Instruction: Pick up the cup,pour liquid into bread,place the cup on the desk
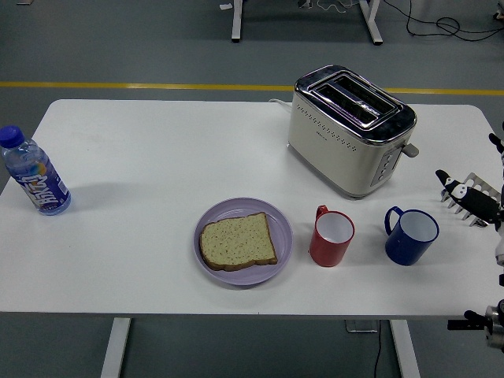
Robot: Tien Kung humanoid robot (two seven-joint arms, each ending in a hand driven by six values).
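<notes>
Toaster (351, 128) behind red cup (331, 236), blue cup (411, 235).

I see a white rectangular table (157, 157) carrying a cream two-slot toaster (349, 130) at the back and a blue-capped plastic bottle (33, 173) at the left edge. Nearer me stand a lilac round plate (236, 214), a red mug (331, 236) and a blue mug (409, 235), with a small metal rack (471, 190) at the right edge.

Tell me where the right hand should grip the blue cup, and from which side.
Probably grip the blue cup around its body, coming in from the right. It stands upright with its handle on the upper left, so the right wall is bare. The right hand is already on that side, at the table edge. The red cup crowds the left.
</notes>
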